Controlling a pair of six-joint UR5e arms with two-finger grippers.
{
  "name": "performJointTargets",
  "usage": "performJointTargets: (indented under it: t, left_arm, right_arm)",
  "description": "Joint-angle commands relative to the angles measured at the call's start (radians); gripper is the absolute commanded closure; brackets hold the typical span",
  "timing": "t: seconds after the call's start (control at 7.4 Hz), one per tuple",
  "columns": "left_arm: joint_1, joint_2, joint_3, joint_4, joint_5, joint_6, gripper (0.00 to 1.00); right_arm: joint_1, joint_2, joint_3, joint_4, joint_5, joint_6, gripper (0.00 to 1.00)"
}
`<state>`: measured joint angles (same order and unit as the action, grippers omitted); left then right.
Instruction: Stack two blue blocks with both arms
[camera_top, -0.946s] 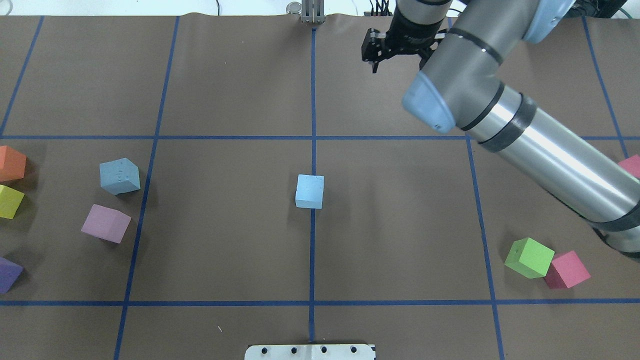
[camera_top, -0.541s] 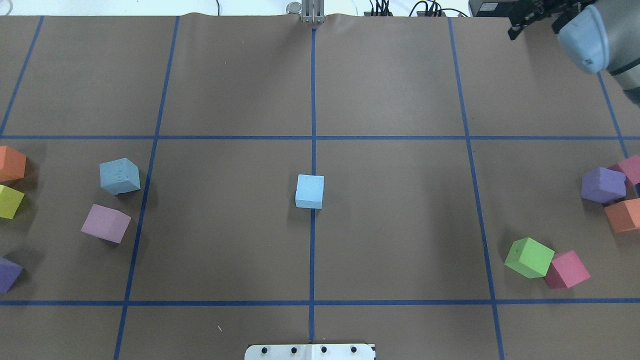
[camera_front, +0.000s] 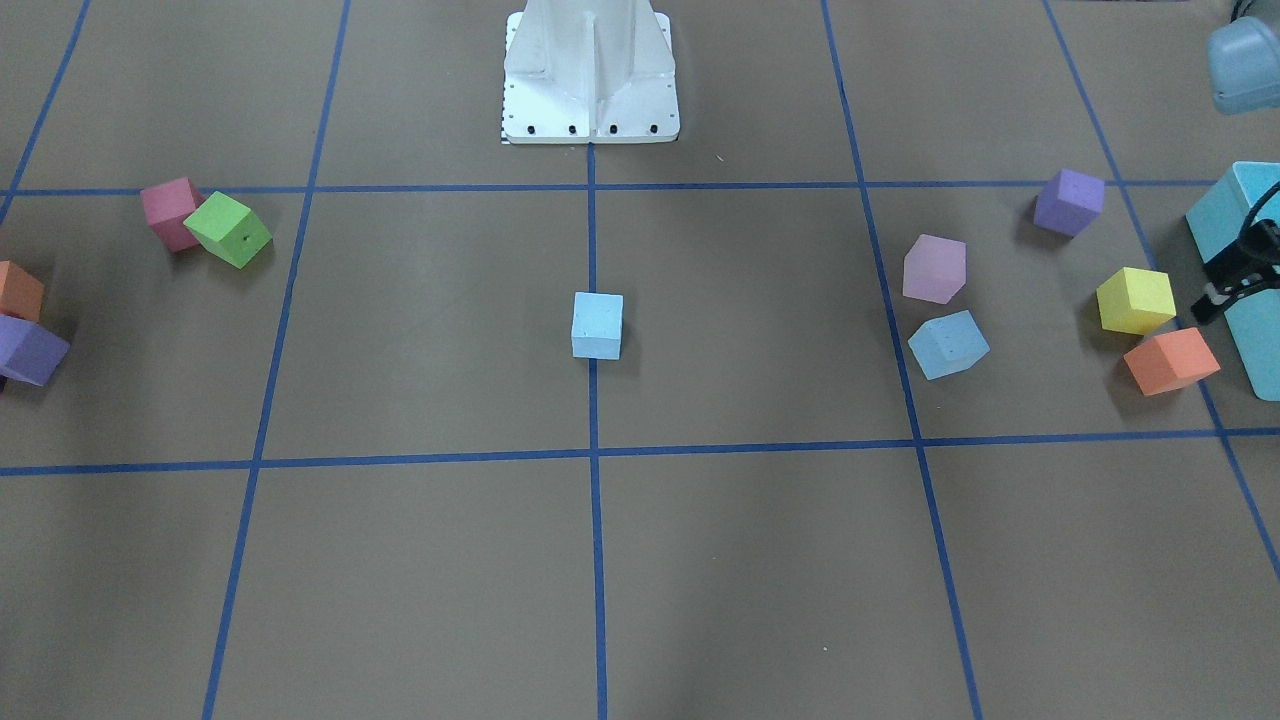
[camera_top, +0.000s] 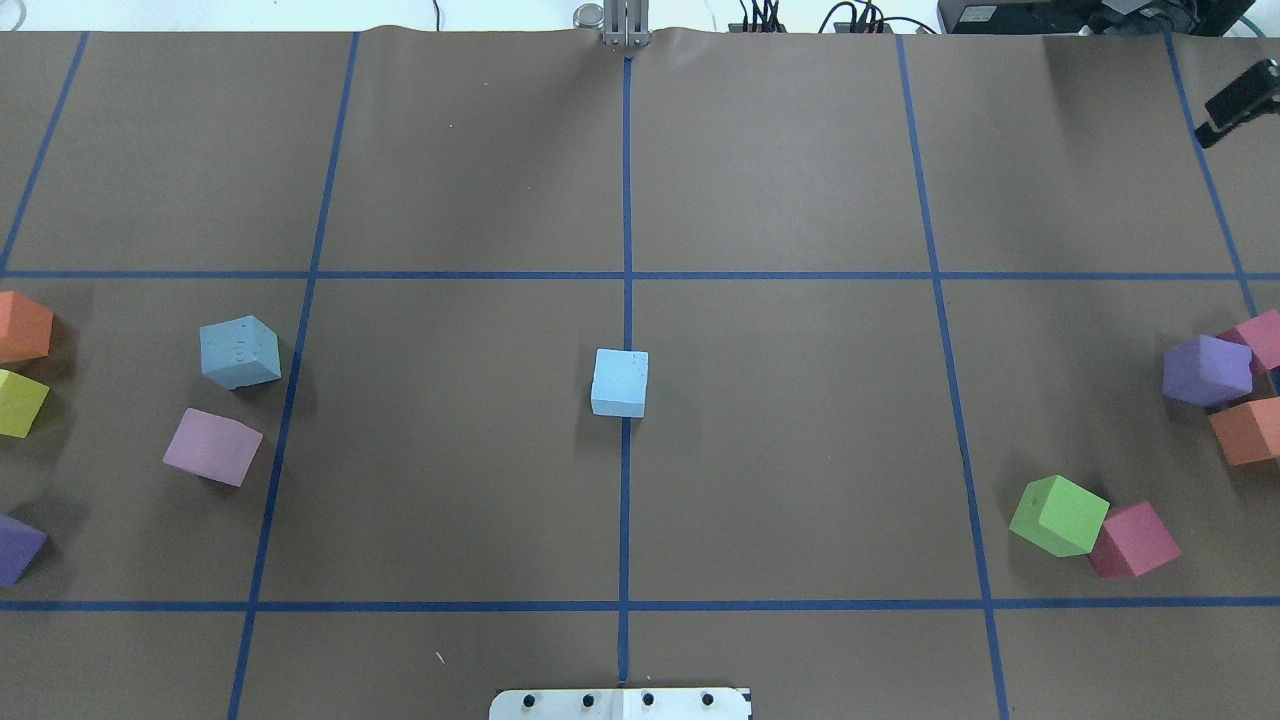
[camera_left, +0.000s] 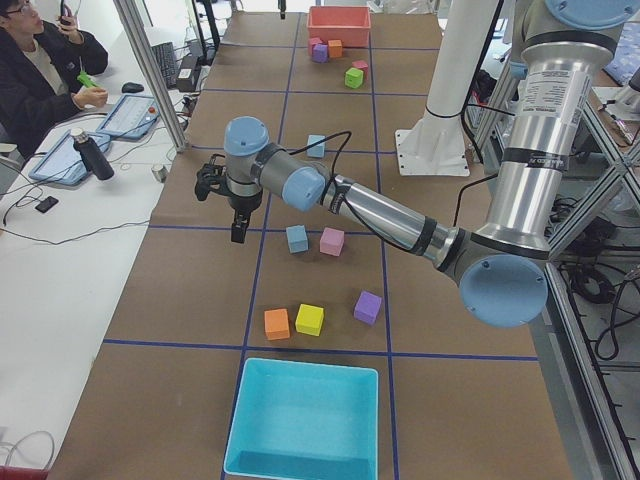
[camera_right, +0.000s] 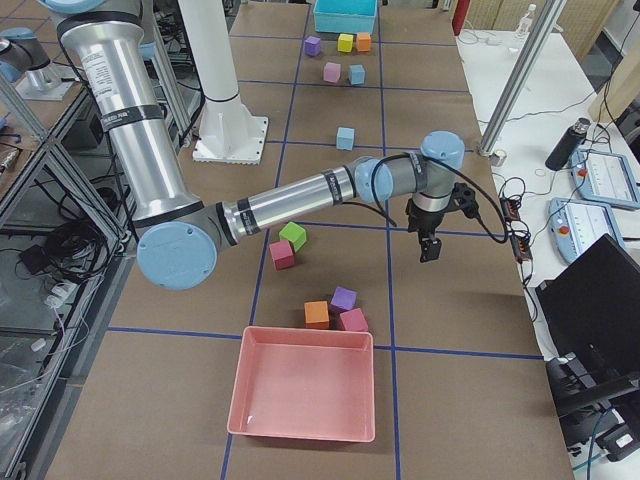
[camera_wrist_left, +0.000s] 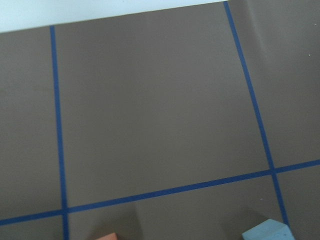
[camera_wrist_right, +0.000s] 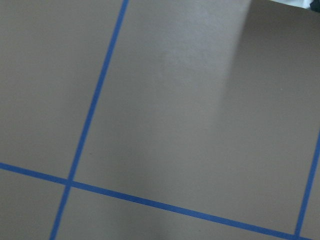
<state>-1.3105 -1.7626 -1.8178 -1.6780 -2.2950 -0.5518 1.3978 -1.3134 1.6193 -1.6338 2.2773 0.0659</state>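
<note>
One pale blue block (camera_top: 619, 382) sits on the table's centre line; it also shows in the front view (camera_front: 597, 325). The second blue block (camera_top: 239, 352) lies tilted on the left side, next to a pink-purple cube (camera_top: 212, 447). My right gripper (camera_top: 1235, 100) shows only as a black piece at the far right edge, high above the table and far from both blocks. My left gripper (camera_front: 1232, 282) shows partly at the front view's right edge, away from both blocks. I cannot tell whether either is open or shut. The left wrist view catches a blue block corner (camera_wrist_left: 267, 231).
Orange (camera_top: 22, 327), yellow (camera_top: 20, 403) and purple (camera_top: 15, 548) cubes lie at the left edge. Green (camera_top: 1058, 515), red (camera_top: 1133, 540), purple (camera_top: 1206, 370) and orange (camera_top: 1245, 430) cubes lie at the right. A turquoise box (camera_front: 1255, 340) and a pink tray (camera_right: 305, 333) stand at the table's ends.
My right arm has swung from over the far middle of the table out to the right edge of the overhead view. The blocks have not moved.
</note>
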Motion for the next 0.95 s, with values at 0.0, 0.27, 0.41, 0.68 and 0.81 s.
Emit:
performJointTargets:
  t: [0.0,0.27,0.41,0.68,0.81]
  left_arm:
    - [0.149,-0.012,-0.006,-0.009,0.098,-0.221,0.02]
    - [0.229,-0.001,0.011,-0.034,0.104,-0.278,0.02]
    - [0.311,0.002,0.012,-0.038,0.186,-0.342,0.02]
    - [0.388,0.008,0.06,-0.122,0.215,-0.397,0.02]
    - [0.417,0.008,0.105,-0.223,0.216,-0.468,0.02]
  right_arm:
    - [0.015,-0.114,0.011,0.041,-0.082,-0.017,0.0]
    - [0.014,-0.144,0.016,0.06,-0.104,-0.018,0.0]
    - [0.014,-0.145,0.014,0.06,-0.101,-0.018,0.0]
    - [0.014,-0.147,0.013,0.06,-0.096,-0.018,0.0]
    - [0.014,-0.144,0.011,0.06,-0.101,-0.017,0.0]
